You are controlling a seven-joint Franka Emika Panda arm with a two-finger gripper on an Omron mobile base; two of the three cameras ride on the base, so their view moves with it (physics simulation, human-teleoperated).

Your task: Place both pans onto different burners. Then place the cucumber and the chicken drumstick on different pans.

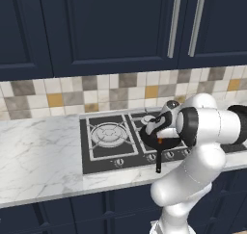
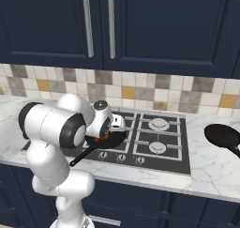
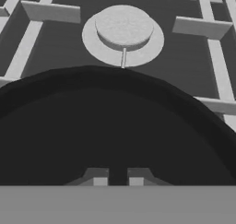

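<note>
The desk [image 2: 206, 175] carries the cooktop [image 2: 161, 162]. One pan [image 2: 105, 139] sits on a front burner, the other pan [image 2: 225, 137] right of the cooktop. The hand [image 3: 118, 176] hangs with fingers apart above the first; something orange, perhaps the drumstick [image 2: 99, 139], lies inside.

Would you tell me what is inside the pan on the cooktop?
In the pan under the gripper lies an orange-brown piece, apparently the chicken drumstick. The arm covers much of the pan, so anything else inside is hidden.
</note>
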